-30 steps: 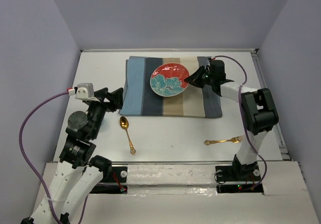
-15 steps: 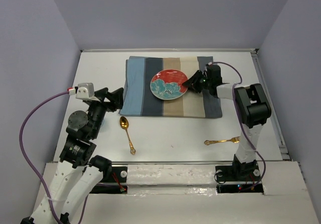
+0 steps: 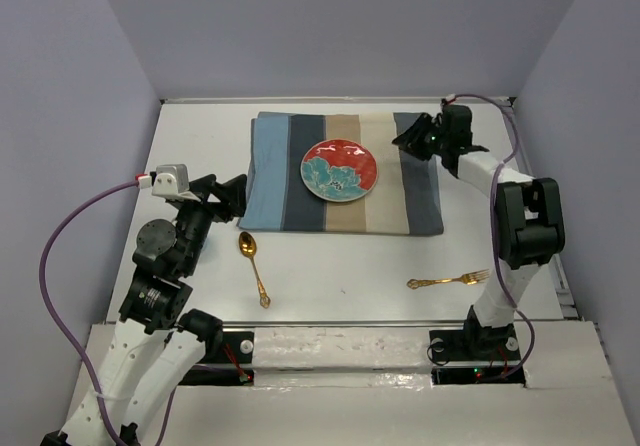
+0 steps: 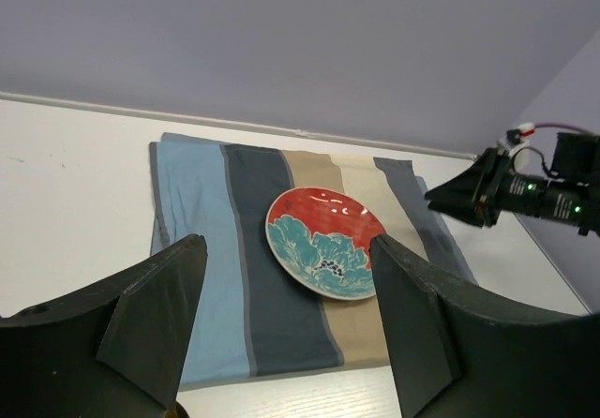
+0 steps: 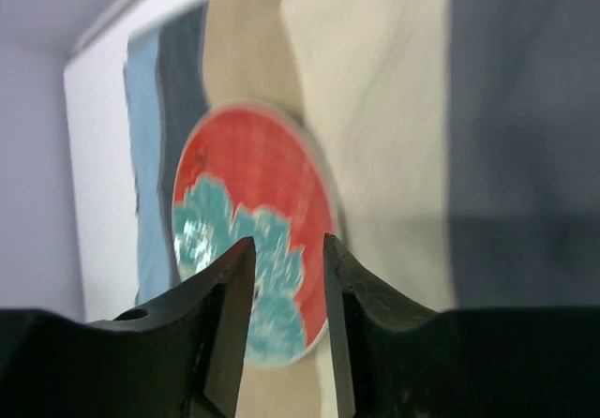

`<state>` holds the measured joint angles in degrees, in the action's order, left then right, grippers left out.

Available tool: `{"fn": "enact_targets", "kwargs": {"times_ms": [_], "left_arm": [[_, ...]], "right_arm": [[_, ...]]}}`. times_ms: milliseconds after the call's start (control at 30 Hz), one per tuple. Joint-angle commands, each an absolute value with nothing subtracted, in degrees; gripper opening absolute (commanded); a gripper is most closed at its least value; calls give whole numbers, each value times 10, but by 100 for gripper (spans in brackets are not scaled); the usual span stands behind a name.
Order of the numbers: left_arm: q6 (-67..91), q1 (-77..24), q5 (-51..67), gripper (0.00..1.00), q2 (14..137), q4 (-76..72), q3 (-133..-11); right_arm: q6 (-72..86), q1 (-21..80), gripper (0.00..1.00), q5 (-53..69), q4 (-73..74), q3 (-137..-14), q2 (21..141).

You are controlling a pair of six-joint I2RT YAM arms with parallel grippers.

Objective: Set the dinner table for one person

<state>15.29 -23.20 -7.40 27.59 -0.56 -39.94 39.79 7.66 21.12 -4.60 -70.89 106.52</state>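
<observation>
1. My right tool [image 3: 402,138] hangs over the far right corner of the blue, grey and tan striped cloth mat [image 3: 285,181]. Its fingers are parted, with nothing between them.
2. Ahead of that tool's fingertips and apart from them, the round red plate with a teal flower [image 3: 339,170] lies flat on the mat.
3. My left tool [image 3: 240,188] is spread wide and empty, just off the mat's left edge. The plate shows between its fingers [image 4: 159,315] in the wrist view.
4. The large plain white matte rectangular surface [image 3: 350,261] lies beneath both tools and carries the mat.
5. A gold metal spoon [image 3: 254,266] lies on the surface near the left tool, on its base side. A gold metal fork [image 3: 447,281] lies well apart from the right tool, back toward that arm's base.
</observation>
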Motion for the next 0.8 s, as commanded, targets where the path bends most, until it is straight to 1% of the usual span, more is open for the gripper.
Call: {"fn": "enact_targets", "kwargs": {"times_ms": [0,33,67,100,133,200,267,300,333,400,500,633,767], "left_arm": [[140,-235,-75,81,273,-28,-401],[140,-235,-76,81,274,-28,-401],[139,-236,-76,81,276,-28,-401],[139,-236,-76,81,277,-28,-401],[139,-237,-76,81,280,-28,-401],[138,-239,-77,81,286,-26,-401],[136,-240,-78,81,292,-26,-401],[136,-240,-78,81,294,-26,-401],[136,-240,-79,81,299,-26,-402],[134,-240,-81,81,304,-25,-402],[134,-240,-84,81,307,-25,-402],[131,-239,-87,81,312,-26,-402],[129,-239,-84,81,317,-26,-402]], "right_arm": [[322,37,33,126,-2,-805,1074],[310,29,29,114,9,-826,1086],[297,29,29,103,22,-846,1099],[284,22,23,81,26,-866,1111],[256,14,21,70,34,-905,1126],[230,5,21,56,39,-944,1171],[200,-6,25,57,53,-1007,1224],[182,-16,30,65,57,-1028,1241],[174,-24,34,78,68,-1072,1258],[162,-24,41,95,86,-1118,1311],[142,-29,46,112,126,-1199,1360],[141,-29,48,117,145,-1255,1427],[149,-29,48,127,159,-1310,1462]]}}
